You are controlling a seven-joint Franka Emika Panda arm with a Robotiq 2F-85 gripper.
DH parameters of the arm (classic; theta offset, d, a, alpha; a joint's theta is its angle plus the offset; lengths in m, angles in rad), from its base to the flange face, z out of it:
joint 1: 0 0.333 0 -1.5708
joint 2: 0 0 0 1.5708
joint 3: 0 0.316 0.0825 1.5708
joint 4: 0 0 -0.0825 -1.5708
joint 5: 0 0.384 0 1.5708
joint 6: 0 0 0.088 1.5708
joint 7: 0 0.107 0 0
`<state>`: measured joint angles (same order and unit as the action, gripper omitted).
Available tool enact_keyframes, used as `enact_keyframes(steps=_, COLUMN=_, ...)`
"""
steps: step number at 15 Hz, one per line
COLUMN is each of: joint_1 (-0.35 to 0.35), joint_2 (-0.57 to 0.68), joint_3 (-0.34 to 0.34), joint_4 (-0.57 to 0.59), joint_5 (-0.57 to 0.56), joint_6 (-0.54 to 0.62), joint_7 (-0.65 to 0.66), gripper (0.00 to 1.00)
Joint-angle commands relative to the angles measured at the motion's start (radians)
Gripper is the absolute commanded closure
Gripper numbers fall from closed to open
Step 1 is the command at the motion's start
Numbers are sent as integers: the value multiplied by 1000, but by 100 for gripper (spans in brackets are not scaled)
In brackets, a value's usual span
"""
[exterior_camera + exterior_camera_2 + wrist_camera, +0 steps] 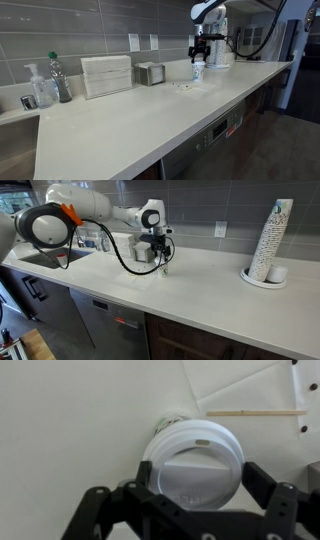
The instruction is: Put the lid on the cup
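Observation:
The white round lid lies on top of the cup; only a sliver of the cup's rim shows at the lid's upper left. My gripper is open. Its dark fingers straddle the lid, and a thin gap shows on the right side. In both exterior views the gripper hangs straight down over the small white cup, which stands on the pale counter.
A tall stack of white cups stands at the counter's far end. Two soap bottles, a stack of paper towels and a metal holder line the wall. A wooden stir stick lies near the cup.

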<state>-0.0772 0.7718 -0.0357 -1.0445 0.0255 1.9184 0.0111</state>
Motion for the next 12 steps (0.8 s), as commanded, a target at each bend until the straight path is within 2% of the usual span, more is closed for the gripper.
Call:
enact_keyframes(steps=1, joint_1=3, joint_2=17, joint_3=-3, joint_4=13, joint_5=-17, joint_6=-31, joint_7=-13, gripper=0)
enact_keyframes(steps=12, joint_1=8, joint_2=16, joint_3=-3, joint_4=12, joint_5=-28, joint_6=-28, joint_7=-16, gripper=1)
